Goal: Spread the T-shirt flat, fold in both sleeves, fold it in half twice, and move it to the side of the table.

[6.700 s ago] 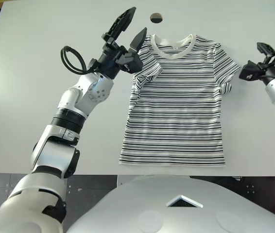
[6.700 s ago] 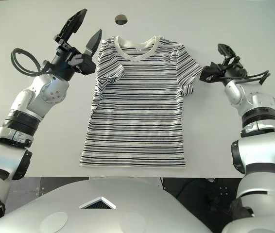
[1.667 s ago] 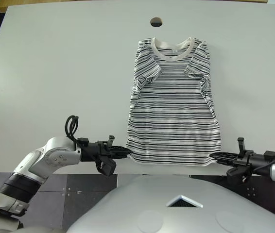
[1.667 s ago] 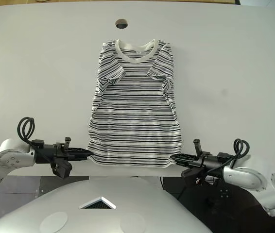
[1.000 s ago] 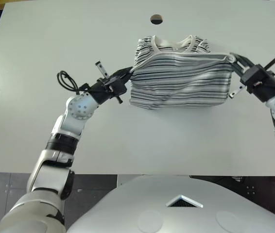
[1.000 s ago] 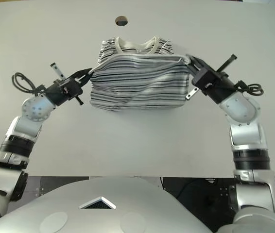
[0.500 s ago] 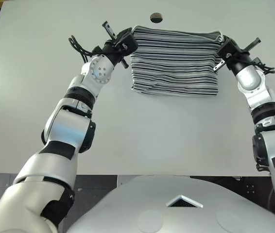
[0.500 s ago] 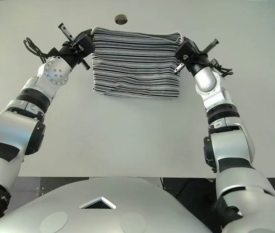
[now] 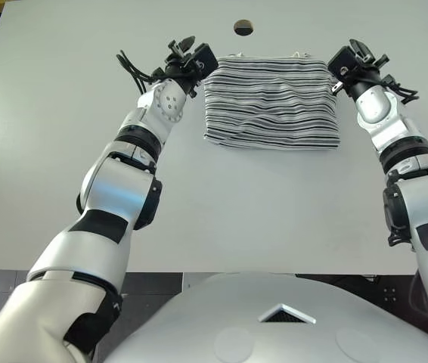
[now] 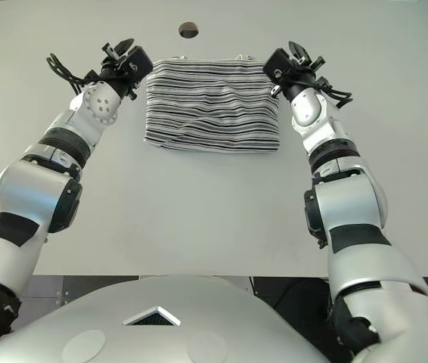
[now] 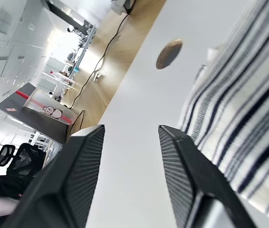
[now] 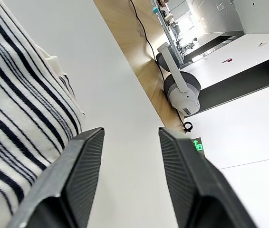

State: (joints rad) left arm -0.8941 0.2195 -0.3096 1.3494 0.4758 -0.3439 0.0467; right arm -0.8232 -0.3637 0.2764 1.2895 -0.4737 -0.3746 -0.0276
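**First onlooker:** Where is the T-shirt right now?

**Second onlooker:** The striped T-shirt (image 9: 271, 102) lies on the far half of the white counter (image 9: 237, 219). It is folded over into a wide rectangle, with dark and pale stripes running across it. The top layer has a few soft ripples. A sliver of cream collar (image 10: 238, 56) peeks out along the far edge.

**First onlooker:** And the two arms?

**Second onlooker:** Both are stretched far forward, one at each far corner of the shirt. The left gripper (image 9: 191, 54) sits just beside the far left corner and the right gripper (image 9: 354, 56) just beside the far right corner.

**First onlooker:** Are they holding the cloth?

**Second onlooker:** No. In the left wrist view the two ridged black fingers (image 11: 82, 180) stand well apart, with bare counter between them and the striped cloth off to one side. The right wrist view shows the same. Its fingers (image 12: 80, 180) are spread wide with nothing between them, and the shirt's edge lies beside one finger. I cannot tell whether either gripper touches the cloth.

**First onlooker:** Anything else on the counter?

**Second onlooker:** A small round hole (image 9: 243, 29) sits in the surface near the far edge. It is just beyond the shirt's far left corner, close to the left gripper.
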